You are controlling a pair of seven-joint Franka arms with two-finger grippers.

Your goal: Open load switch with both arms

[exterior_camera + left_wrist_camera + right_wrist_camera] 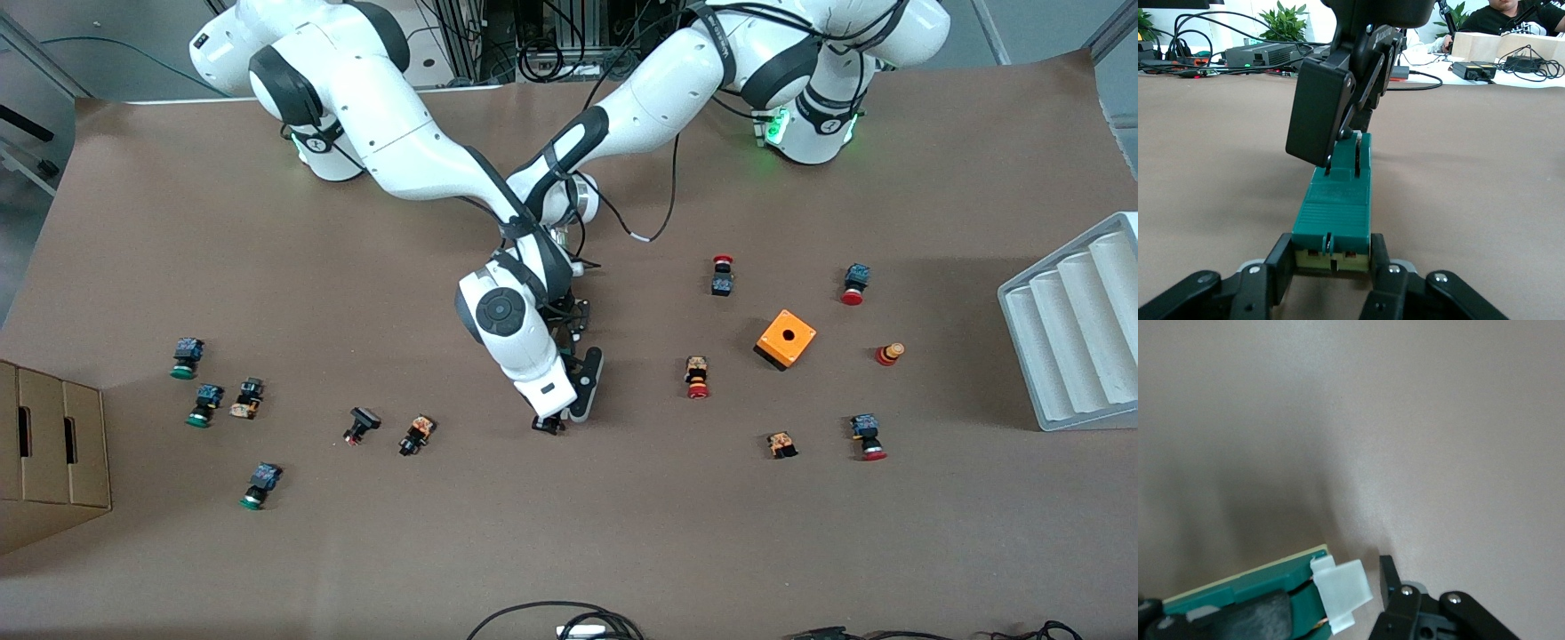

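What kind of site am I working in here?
Probably a robotics lab bench: a table under brown paper strewn with push buttons, an equipment rack with cables by the arm bases, and a person at a desk with electronics in the left wrist view.

Bright overhead light, soft shadows, closeups blurry

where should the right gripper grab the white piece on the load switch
Grip the white piece by its flat faces, coming from above: it projects past the load switch end. The left gripper clamps the other end, the right gripper straddles this one.
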